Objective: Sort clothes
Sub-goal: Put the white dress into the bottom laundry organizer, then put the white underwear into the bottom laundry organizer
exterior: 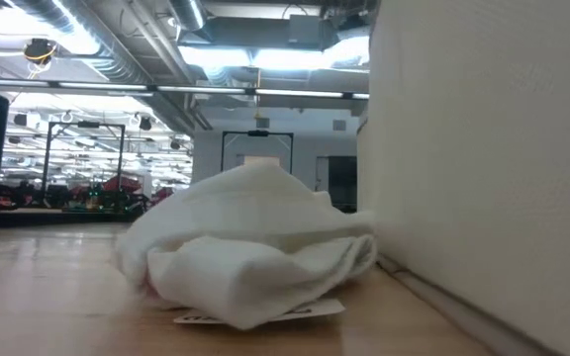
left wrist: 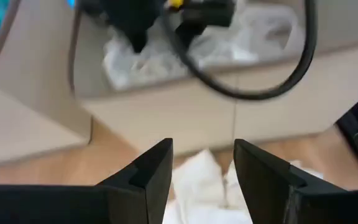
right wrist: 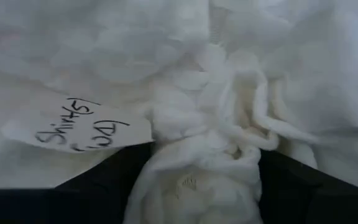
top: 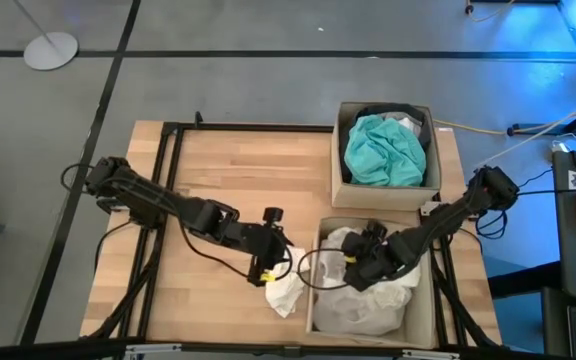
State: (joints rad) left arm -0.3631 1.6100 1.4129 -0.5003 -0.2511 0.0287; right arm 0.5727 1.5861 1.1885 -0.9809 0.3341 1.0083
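One white garment [exterior: 250, 247], label unreadable.

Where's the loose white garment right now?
In the high view the white garment lies on the table near the front edge, against the left wall of the whites box, under the left pincer.

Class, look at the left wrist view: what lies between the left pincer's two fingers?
In the left wrist view, the left pincer stands open with the white garment showing in its gap, on the table.

The right tool [right wrist: 197, 180] stands open around bunched white cloth [right wrist: 229, 143] beside a handwritten paper tag [right wrist: 79, 130]
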